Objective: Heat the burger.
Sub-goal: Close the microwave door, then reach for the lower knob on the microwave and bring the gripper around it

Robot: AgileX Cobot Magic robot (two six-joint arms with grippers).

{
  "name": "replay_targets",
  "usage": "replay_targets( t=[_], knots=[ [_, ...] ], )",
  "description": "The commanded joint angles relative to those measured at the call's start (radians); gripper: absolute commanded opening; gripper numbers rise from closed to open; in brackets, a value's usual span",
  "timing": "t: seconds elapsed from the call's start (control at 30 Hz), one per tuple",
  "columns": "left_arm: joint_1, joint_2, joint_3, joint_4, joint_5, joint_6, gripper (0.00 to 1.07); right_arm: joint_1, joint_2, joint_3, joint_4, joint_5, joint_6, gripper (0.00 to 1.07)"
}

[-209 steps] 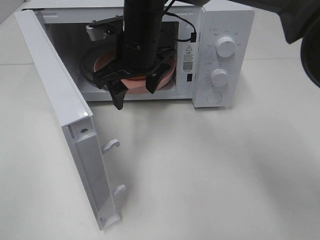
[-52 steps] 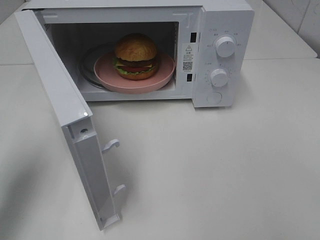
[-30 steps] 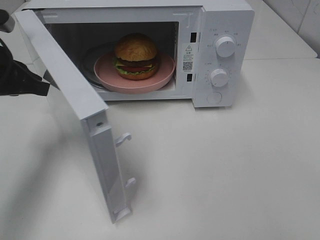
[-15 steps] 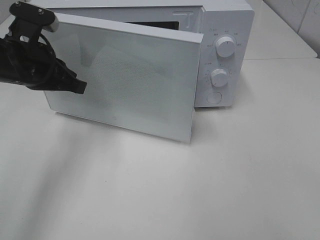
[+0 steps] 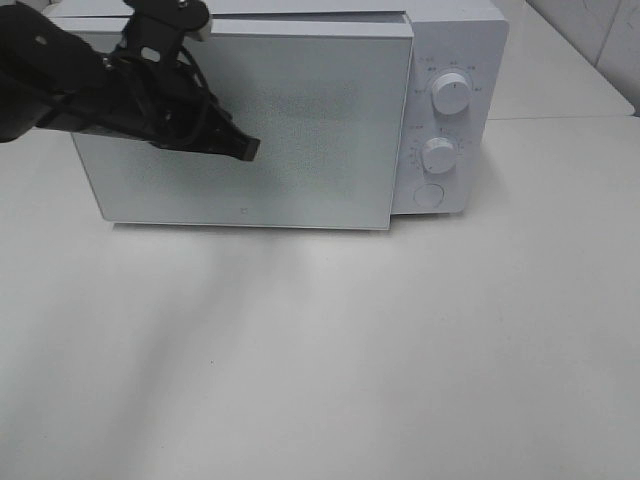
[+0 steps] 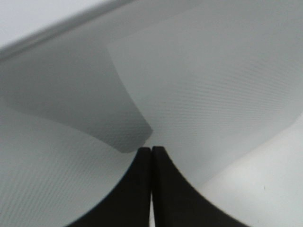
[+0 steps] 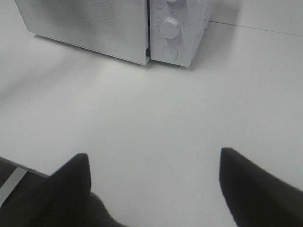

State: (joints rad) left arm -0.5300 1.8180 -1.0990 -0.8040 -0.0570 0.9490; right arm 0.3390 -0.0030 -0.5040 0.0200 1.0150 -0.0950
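The burger is hidden behind the door (image 5: 310, 130) of the white microwave (image 5: 455, 40). The door lies flat against the front, shut or nearly so. My left gripper (image 5: 245, 150) is shut and empty, with its tip against the door's outer face left of the middle. In the left wrist view its closed fingertips (image 6: 151, 150) touch the dotted door panel (image 6: 213, 94). My right gripper (image 7: 154, 153) is open and empty, high over the table in front of the microwave (image 7: 94, 23); it is out of the exterior high view.
Two white knobs, an upper one (image 5: 452, 93) and a lower one (image 5: 438, 155), and a round button (image 5: 428, 195) sit on the microwave's right panel. The lower knob (image 7: 169, 27) and the button (image 7: 169, 52) also show in the right wrist view. The white table (image 5: 400, 350) spreads in front.
The left arm came in from the left and pushed the open door round to the front of the microwave. The burger and pink plate are now covered.
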Motion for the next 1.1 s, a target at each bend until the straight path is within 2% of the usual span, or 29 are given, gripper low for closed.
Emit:
replay_targets(
  t=[0.03,0.07,0.5,0.77,0.93,0.97,1.0,1.03,1.07,1.1],
  knots=[
    [-0.018,0.032,-0.058,-0.008,-0.016,0.001,0.00,-0.004,-0.028,-0.001,0.005,-0.013,-0.011,0.72],
    [-0.036,0.078,-0.126,-0.006,-0.013,0.001,0.00,-0.004,-0.028,-0.001,0.005,-0.013,-0.011,0.72],
    [-0.058,0.225,-0.369,-0.005,0.043,0.001,0.00,-0.004,-0.028,-0.001,0.005,-0.013,-0.012,0.72],
    [-0.058,0.239,-0.412,0.011,0.157,0.001,0.00,-0.004,-0.028,-0.001,0.005,-0.013,-0.012,0.72],
    [-0.058,0.204,-0.412,0.144,0.365,-0.009,0.00,-0.004,-0.028,-0.001,0.005,-0.013,-0.012,0.72],
    [-0.058,0.204,-0.412,0.144,0.365,-0.009,0.00,-0.004,-0.028,-0.001,0.005,-0.013,-0.012,0.72],
    [-0.058,0.184,-0.412,0.202,0.438,-0.046,0.00,-0.004,-0.028,-0.001,0.005,-0.013,-0.012,0.72],
    [-0.058,0.184,-0.412,0.202,0.438,-0.046,0.00,-0.004,-0.028,-0.001,0.005,-0.013,-0.012,0.72],
    [-0.058,0.172,-0.412,0.234,0.479,-0.080,0.00,-0.004,-0.028,-0.001,0.005,-0.014,-0.012,0.72],
    [-0.058,0.149,-0.412,0.291,0.563,-0.162,0.00,-0.004,-0.028,-0.001,0.005,-0.014,-0.012,0.72]
  ],
)
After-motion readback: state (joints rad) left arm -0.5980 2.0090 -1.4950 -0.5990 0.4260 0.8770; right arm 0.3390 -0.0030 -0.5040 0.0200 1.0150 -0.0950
